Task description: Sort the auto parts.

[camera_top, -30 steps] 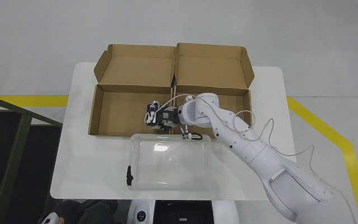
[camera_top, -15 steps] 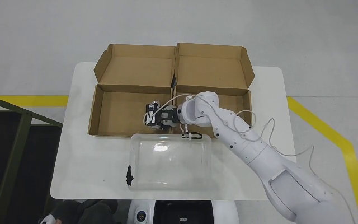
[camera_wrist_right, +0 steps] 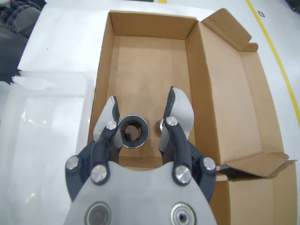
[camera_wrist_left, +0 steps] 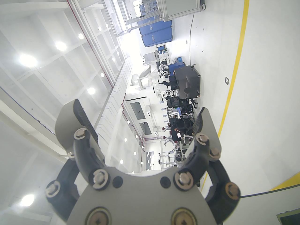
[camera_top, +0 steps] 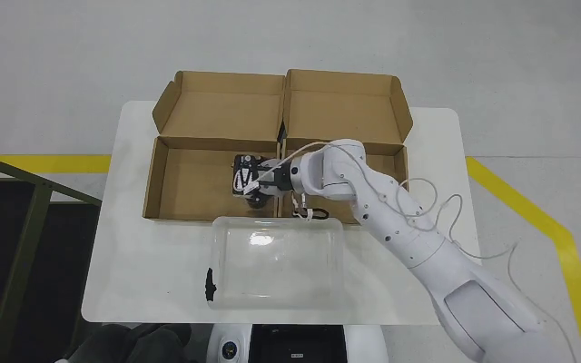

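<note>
A black ring-shaped part [camera_wrist_right: 133, 131] lies on the floor of the left cardboard box [camera_wrist_right: 150, 54], near its wall next to the clear tray. A small metal part [camera_wrist_right: 157, 127] lies beside it, partly hidden by a finger. My right gripper [camera_wrist_right: 143, 94] hangs open just above them, with the ring close to one finger [camera_wrist_right: 112, 111] and nothing clamped. From above, the right gripper [camera_top: 245, 174] sits over the left box [camera_top: 191, 181]. My left gripper [camera_wrist_left: 140, 107] is open and holds nothing, pointing away from the table into the room.
A clear plastic tray [camera_top: 277, 259] stands at the table's near side, against the boxes, with a small black piece [camera_top: 209, 289] at its left edge. A second open cardboard box [camera_top: 381, 168] adjoins on the right. Both lids stand folded back.
The right gripper has shifted a little away from the tray, toward the box's far wall. The boxes and tray have not moved.
</note>
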Robot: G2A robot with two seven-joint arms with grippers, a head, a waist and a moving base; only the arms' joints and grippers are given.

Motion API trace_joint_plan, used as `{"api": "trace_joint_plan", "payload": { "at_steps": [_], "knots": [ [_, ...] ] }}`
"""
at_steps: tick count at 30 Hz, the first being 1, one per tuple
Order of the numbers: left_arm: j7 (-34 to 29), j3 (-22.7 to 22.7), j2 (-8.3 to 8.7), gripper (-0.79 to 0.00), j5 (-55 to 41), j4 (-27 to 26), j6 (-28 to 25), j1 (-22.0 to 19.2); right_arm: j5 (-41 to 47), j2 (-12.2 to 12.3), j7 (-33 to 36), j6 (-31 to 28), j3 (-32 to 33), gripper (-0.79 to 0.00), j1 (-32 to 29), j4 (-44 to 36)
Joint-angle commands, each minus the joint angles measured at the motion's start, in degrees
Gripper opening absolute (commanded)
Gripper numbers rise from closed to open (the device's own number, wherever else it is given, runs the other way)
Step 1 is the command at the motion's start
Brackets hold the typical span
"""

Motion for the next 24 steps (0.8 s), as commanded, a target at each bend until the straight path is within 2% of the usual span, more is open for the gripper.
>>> {"api": "trace_joint_plan", "payload": {
  "at_steps": [1, 10, 21, 24],
  "knots": [
    [0.0, 0.0, 0.00, 0.000, 0.0, 0.0, 0.0, 0.0, 0.1, 0.5, 0.2, 0.0, 1.3, -0.403, -0.9, -2.0],
    [0.0, 0.0, 0.00, 0.000, 0.0, 0.0, 0.0, 0.0, -1.1, 3.4, 0.9, 0.9, 9.1, -0.400, -9.5, -16.7],
    [0.0, 0.0, 0.00, 0.000, 0.0, 0.0, 0.0, 0.0, -4.1, 7.4, -0.5, 1.1, 21.9, -0.397, -26.0, -31.6],
    [0.0, 0.0, 0.00, 0.000, 0.0, 0.0, 0.0, 0.0, -5.6, 8.4, -1.9, 1.8, 25.8, -0.366, -31.0, -34.8]
  ]
}}
